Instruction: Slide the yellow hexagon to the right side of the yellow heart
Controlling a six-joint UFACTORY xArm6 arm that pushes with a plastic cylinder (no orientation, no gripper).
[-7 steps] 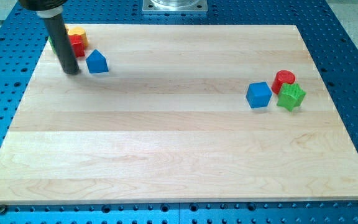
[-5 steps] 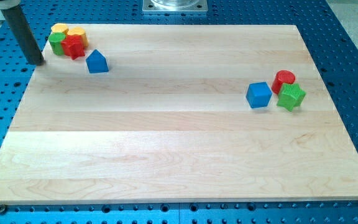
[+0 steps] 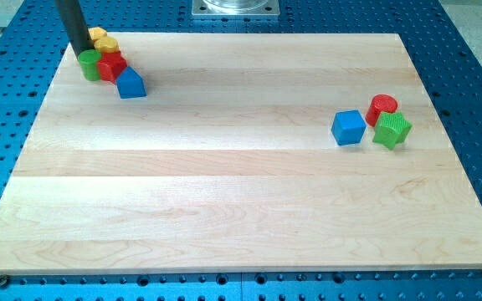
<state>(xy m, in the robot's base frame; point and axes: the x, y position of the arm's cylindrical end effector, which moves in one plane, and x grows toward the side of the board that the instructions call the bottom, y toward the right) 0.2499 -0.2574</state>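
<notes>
At the top left of the wooden desk (image 3: 224,167), my tip (image 3: 81,53) is placed against the green round block (image 3: 89,64), just left of two yellow blocks (image 3: 101,40) whose shapes cannot be told. No claw is carried, only a rod.

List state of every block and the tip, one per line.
my tip: down at the board's top-left corner, against the green block's upper-left edge
green block: upright, pressed against the red block
red block: between green and blue blocks
yellow blocks: two, packed together above the red block; shapes unclear
blue block: upright, by the red block
blue cube: upright
red cylinder: upright
green star: flat, below the red cylinder
</notes>
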